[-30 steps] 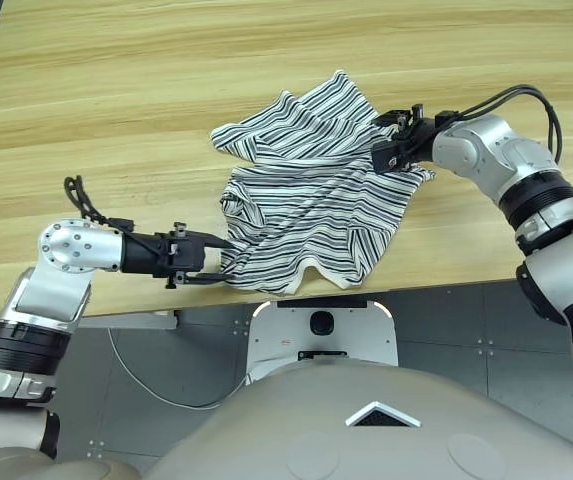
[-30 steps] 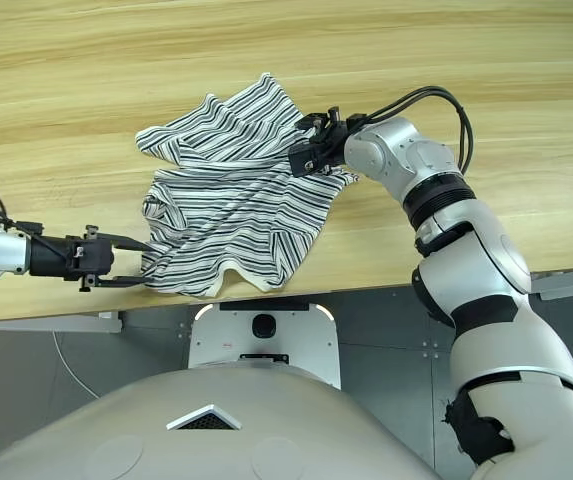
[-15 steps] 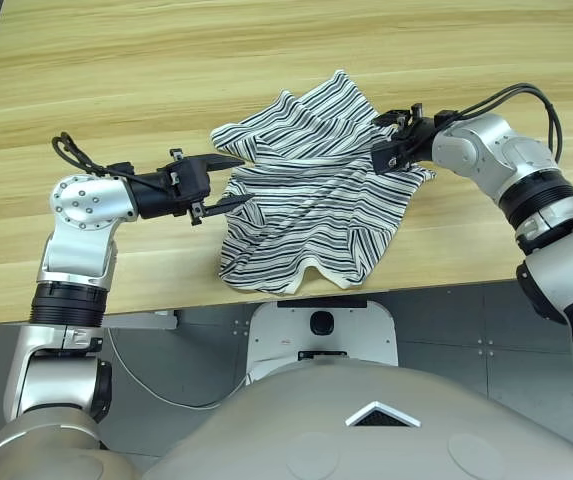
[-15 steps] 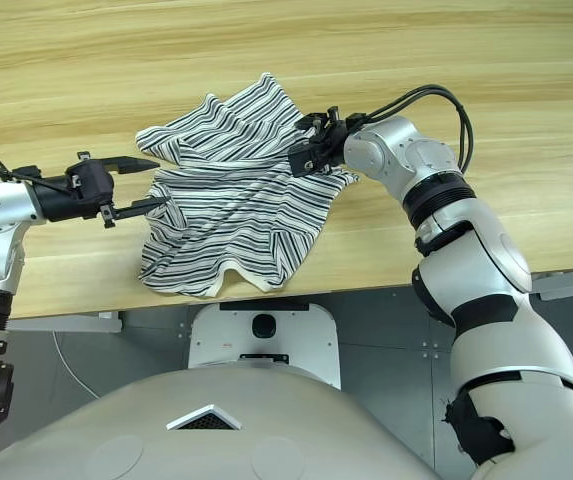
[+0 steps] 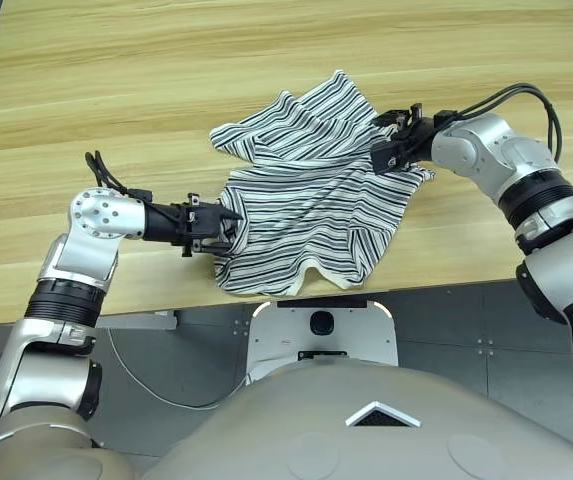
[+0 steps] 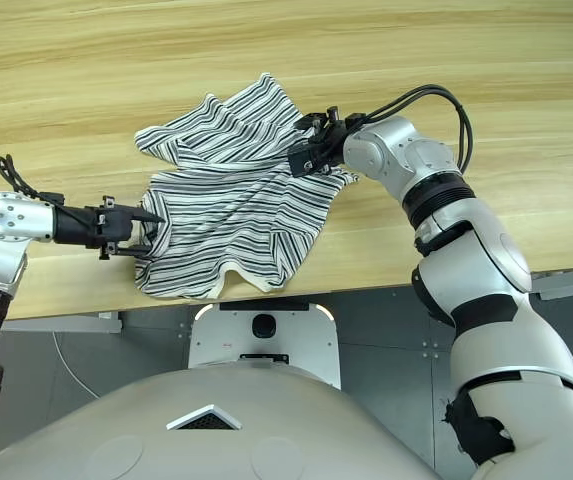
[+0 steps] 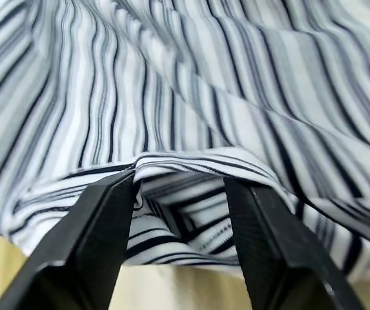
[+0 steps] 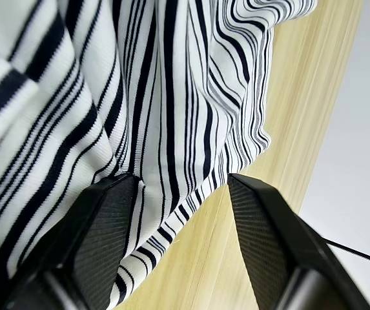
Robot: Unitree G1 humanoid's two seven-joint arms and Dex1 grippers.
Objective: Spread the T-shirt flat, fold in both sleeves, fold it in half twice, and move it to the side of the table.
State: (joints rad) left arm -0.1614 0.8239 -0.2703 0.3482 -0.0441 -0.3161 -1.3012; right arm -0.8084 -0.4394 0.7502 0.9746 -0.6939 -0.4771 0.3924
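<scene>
The step in hand, as I judge it, is spreading: the striped T-shirt (image 5: 311,205) lies crumpled at the 6 o'clock edge of the bench (image 5: 116,80), with its nearest hem lying just short of that edge.

At the shirt's 8 o'clock border the left tool (image 5: 230,228) is open. Its fingers (image 7: 101,232) stand astride a raised fold of cloth without pressing it. To do this well, it should close on that fold alone, taking a single layer rather than the bunch beneath. It should then draw out toward 9 o'clock, low over the wood, so the fabric slides instead of lifting and folding under.

Farther back, at the shirt's 2 o'clock border, the right tool (image 5: 379,155) sits in the cloth. Creases run toward it, but I cannot tell whether it has a hold. It ought to have a firm one before any pull, since the two sides must be drawn apart together, toward 9 and 3 o'clock.

The hem close to the edge also wants carrying toward 12 o'clock, farther onto the bench, or the later folds will drag it off. At the far side, two lobes of cloth point toward 10 and 12 o'clock. They may be sleeves, and both need teasing out.

Count: one T-shirt, one bench, two tools.
</scene>
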